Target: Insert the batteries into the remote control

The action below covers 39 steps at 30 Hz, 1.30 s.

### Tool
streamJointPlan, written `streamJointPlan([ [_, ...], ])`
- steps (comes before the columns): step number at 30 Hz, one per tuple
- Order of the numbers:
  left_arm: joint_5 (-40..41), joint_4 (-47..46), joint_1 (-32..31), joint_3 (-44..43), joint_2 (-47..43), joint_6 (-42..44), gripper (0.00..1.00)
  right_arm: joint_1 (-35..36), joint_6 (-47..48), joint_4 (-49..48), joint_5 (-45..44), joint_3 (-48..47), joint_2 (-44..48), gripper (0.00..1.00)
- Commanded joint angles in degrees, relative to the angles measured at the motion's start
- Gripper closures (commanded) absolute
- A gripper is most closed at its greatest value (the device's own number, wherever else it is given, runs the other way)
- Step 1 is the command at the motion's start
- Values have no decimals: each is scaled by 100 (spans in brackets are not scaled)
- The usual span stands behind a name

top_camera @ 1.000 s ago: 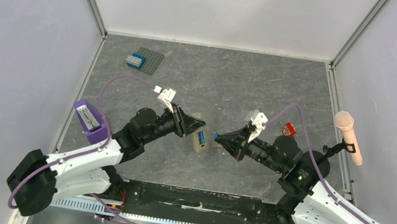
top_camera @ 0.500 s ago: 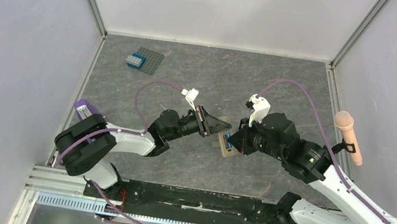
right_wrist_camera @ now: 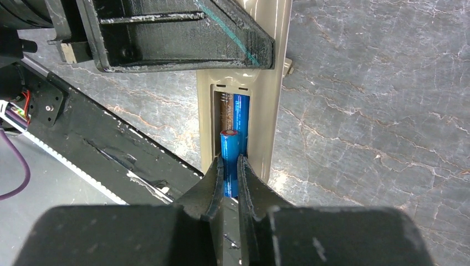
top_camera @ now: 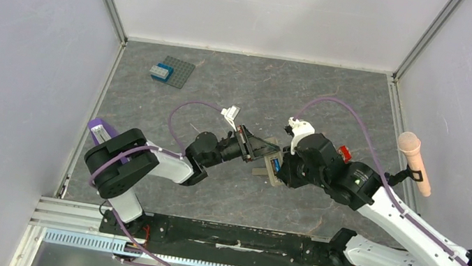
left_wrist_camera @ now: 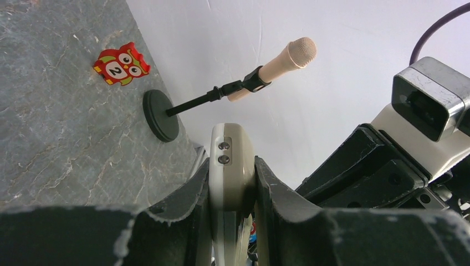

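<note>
About half done: one blue battery (right_wrist_camera: 240,113) lies seated in the open back recess of the remote control (right_wrist_camera: 270,83), and the slot beside it looks empty, though shadow makes that hard to confirm. The second battery (right_wrist_camera: 229,145) is pinched in the right claw (right_wrist_camera: 230,163), its tip at that recess. The left claw (left_wrist_camera: 233,172) clamps the remote's sides above the worktop (right_wrist_camera: 360,111), with both arms reaching inward to meet.
</note>
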<state>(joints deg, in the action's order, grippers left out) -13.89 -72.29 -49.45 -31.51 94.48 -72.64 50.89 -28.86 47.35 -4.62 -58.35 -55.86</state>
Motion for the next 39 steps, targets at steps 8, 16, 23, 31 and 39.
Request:
streamJointPlan([
  [8, -27, -529, -130, -155, 109, -229, 98, 8, 107, -20, -331, -177, -237, 93],
  [16, 63, -540, -223, -181, 217, -221, 98, 8, 95, -60, -397, -158, -387, 90],
  [23, 407, -626, -269, -46, 96, -339, 98, 13, 62, -81, -232, -157, -466, 87],
  [31, 588, -749, -284, 4, 111, -449, 98, 8, -29, -190, -136, -104, -389, 72],
  [39, 593, -829, -284, 29, 201, -514, 98, 8, -252, -280, -232, -287, -317, 64],
])
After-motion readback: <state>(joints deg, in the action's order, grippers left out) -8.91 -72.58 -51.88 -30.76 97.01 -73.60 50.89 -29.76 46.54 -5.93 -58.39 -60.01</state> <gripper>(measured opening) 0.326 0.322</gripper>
